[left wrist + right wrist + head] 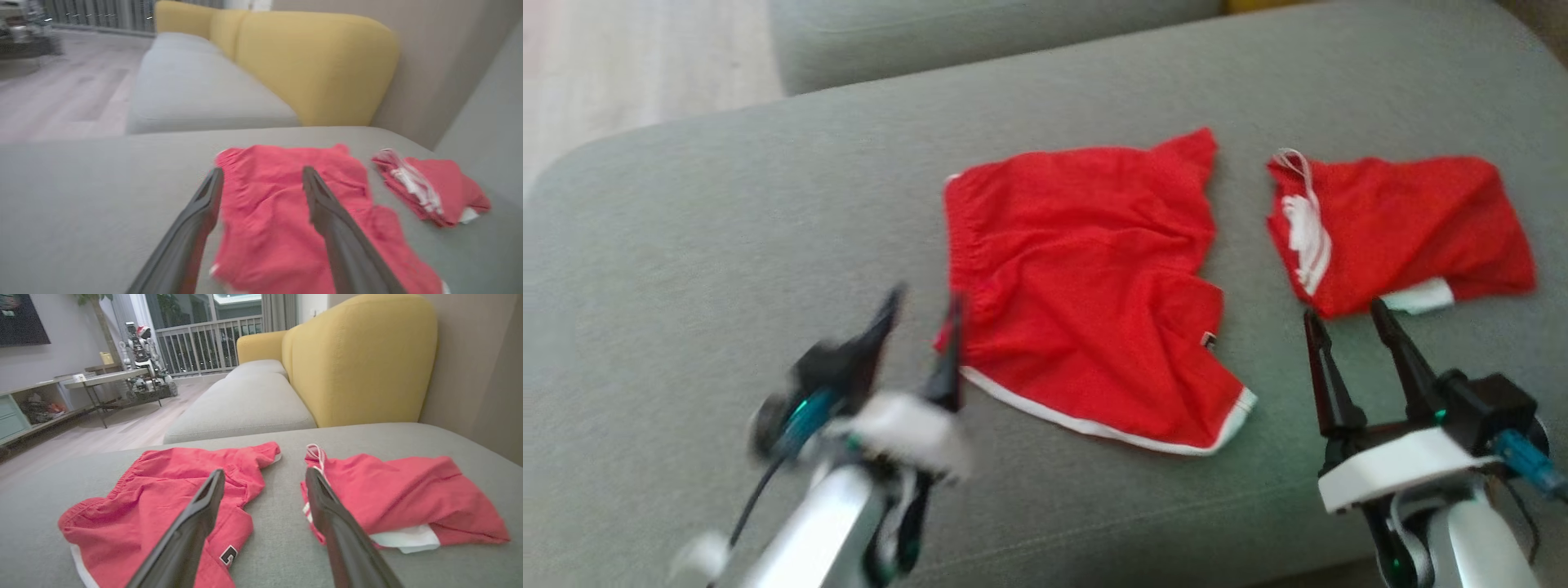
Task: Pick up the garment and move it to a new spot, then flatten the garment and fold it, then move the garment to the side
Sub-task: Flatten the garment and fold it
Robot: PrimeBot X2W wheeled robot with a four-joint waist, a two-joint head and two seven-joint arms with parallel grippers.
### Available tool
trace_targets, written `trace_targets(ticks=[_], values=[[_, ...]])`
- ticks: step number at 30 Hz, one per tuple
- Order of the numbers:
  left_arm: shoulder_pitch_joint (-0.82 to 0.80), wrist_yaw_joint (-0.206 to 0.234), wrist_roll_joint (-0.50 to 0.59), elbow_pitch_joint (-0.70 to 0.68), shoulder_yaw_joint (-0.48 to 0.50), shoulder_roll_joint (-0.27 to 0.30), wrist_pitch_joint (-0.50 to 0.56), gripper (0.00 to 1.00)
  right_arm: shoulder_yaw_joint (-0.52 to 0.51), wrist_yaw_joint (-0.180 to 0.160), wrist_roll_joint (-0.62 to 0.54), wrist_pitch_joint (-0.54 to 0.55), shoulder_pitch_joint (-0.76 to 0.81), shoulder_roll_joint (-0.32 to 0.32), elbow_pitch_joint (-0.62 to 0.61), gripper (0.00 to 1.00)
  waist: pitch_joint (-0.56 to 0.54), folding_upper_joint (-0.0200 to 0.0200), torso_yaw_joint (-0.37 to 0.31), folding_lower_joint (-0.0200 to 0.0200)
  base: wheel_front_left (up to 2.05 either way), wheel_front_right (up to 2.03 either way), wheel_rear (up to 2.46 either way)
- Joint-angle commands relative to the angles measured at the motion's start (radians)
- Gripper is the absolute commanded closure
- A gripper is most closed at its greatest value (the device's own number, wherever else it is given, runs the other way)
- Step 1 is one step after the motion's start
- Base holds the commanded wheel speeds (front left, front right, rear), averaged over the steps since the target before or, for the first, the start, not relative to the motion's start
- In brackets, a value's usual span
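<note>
The garment, a pair of red shorts with white trim, lies rumpled and spread in the middle of the grey cushion. My left gripper is open at the garment's left edge, blurred, with nothing between its fingers. The left wrist view has the open left gripper over the garment. My right gripper stands open to the garment's right, just in front of a second pair of red shorts. From the right wrist, the open right gripper points between the garment and those shorts.
The second red shorts lie folded at the cushion's right, white drawstring showing. Another grey seat and a yellow backrest stand beyond. Wooden floor lies at the far left, with a low table farther off.
</note>
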Motion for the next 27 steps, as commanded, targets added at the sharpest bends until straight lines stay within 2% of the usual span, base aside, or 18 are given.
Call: trace_targets(ticks=[1, 4, 8, 14, 19, 23, 27], values=[[0.042, 0.010, 0.027, -0.066, 0.106, 0.012, -0.008, 0.00, 0.024, 0.000, -0.004, -0.008, -0.004, -0.002, -0.043, 0.00, -0.025, -0.0001, 0.047, 0.0000, 0.00, 0.00, 0.00], [0.149, -0.005, 0.071, -0.107, 0.203, 0.002, -0.008, 0.00, 0.027, 0.000, -0.012, -0.007, 0.018, -0.002, -0.050, 0.00, -0.031, -0.0001, 0.074, 0.0000, 0.00, 0.00, 0.00], [0.241, -0.057, 0.122, -0.120, 0.280, -0.034, -0.008, 0.00, 0.033, 0.000, -0.014, -0.004, 0.035, -0.002, -0.052, 0.00, -0.035, -0.0001, 0.098, 0.0000, 0.00, 0.00, 0.00], [0.256, -0.120, 0.178, -0.111, 0.353, -0.080, -0.008, 0.00, 0.042, 0.000, -0.016, 0.003, 0.033, -0.002, -0.057, 0.00, -0.026, -0.0001, 0.098, 0.0000, 0.00, 0.00, 0.00], [0.225, -0.160, 0.206, -0.064, 0.366, -0.091, -0.008, 0.00, 0.040, 0.000, -0.017, 0.006, 0.030, -0.002, -0.061, 0.00, -0.006, -0.0001, 0.083, 0.0000, 0.00, 0.00, 0.00], [0.151, -0.218, 0.216, 0.074, 0.340, -0.095, -0.008, 0.00, 0.047, 0.000, -0.014, 0.005, 0.011, -0.002, -0.063, 0.00, 0.036, -0.0001, 0.040, 0.0000, 0.00, 0.00, 0.00], [0.081, -0.233, 0.218, 0.170, 0.318, -0.096, -0.008, 0.00, 0.045, 0.000, -0.013, 0.003, -0.005, -0.002, -0.064, 0.00, 0.071, -0.0001, 0.005, 0.0000, 0.00, 0.00, 0.00]])
